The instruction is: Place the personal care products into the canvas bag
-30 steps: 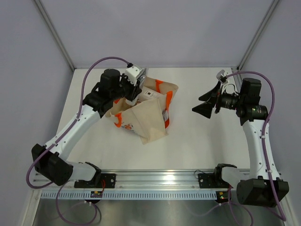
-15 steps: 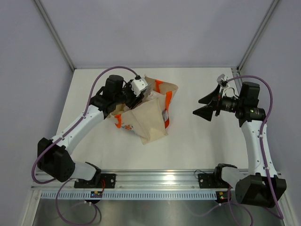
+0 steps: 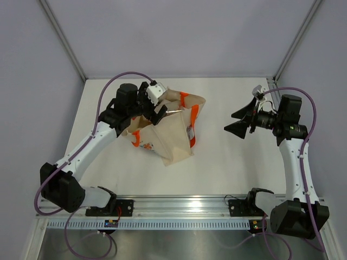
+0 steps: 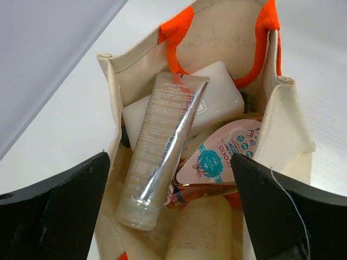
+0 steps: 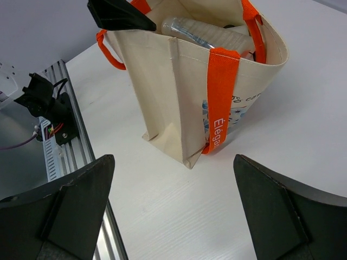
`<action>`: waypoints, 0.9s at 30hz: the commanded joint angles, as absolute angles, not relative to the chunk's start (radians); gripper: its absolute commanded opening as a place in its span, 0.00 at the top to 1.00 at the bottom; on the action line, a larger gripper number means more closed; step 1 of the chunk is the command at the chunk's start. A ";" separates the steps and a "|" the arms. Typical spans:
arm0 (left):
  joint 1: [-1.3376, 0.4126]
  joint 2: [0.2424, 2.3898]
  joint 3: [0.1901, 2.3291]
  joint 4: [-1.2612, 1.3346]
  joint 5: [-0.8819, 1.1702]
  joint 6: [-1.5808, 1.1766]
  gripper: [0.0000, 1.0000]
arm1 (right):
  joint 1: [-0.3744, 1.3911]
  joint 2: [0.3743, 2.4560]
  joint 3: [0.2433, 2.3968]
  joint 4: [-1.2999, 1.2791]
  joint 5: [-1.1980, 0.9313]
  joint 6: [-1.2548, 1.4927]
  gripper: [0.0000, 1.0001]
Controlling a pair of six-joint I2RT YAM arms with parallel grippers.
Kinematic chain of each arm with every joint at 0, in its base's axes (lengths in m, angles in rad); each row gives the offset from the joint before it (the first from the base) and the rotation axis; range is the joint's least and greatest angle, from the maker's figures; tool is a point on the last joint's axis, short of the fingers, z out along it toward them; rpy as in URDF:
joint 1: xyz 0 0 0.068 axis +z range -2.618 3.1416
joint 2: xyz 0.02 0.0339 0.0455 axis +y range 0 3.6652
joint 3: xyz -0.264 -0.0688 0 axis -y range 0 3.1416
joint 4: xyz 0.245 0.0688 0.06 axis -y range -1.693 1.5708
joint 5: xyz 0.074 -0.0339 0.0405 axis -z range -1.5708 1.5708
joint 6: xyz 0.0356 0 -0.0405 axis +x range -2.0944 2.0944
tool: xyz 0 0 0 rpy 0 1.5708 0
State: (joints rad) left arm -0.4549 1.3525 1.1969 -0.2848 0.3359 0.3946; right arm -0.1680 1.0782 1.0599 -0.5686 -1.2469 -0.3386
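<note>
Two grippers, both spread wide, empty: the left gripper [image 3: 155, 110] hangs above the canvas bag [image 3: 174, 140], silver tube [image 4: 162, 142] lying inside beneath it; the right gripper [image 3: 230, 122] sits well apart.

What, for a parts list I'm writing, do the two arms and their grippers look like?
The left arm and right arm have white tubular links with bulky black joints. A purple cable loops loosely along each. The left gripper and right gripper have matte black, wedge-shaped fingers, with a small white camera box at the wrist.

White tabletop [image 3: 227, 162], pale grey walls [image 3: 179, 32], aluminium rail [image 3: 184, 203]
</note>
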 commanded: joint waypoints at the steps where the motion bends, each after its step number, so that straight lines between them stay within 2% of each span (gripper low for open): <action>1: -0.456 1.201 1.221 -0.232 0.289 0.303 0.01 | -0.178 1.059 1.057 -0.543 -1.195 -0.348 0.00; 5: -0.456 1.022 1.142 -0.264 0.247 0.168 0.01 | -0.196 1.019 1.045 -0.488 -1.063 -0.273 0.00; 9: -0.456 0.809 0.970 -0.290 0.114 0.025 0.01 | -0.199 0.948 1.032 -0.400 -0.684 -0.126 0.00; 12: -0.456 0.637 0.809 -0.299 -0.072 -0.058 0.01 | -0.199 0.901 1.017 -0.362 -0.446 -0.020 0.01; 15: -0.456 0.464 0.669 -0.305 -0.257 -0.119 0.01 | -0.199 0.868 0.976 -0.334 -0.359 -0.006 0.01; 17: -0.456 0.424 0.666 -0.310 -0.299 -0.143 0.01 | -0.199 0.859 0.965 -0.327 -0.335 0.032 0.01; 21: -0.457 0.380 0.669 -0.321 -0.333 -0.138 0.01 | -0.199 0.842 0.940 -0.290 -0.208 0.072 0.00; 27: -0.456 0.403 0.692 -0.374 -0.279 -0.150 0.01 | -0.199 0.793 0.904 -0.256 -0.152 0.107 0.01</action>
State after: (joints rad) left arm -0.4561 0.3916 0.6552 -0.3733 -0.2604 -0.1246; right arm -0.1967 0.8387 0.9169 -0.3355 -0.2310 0.0650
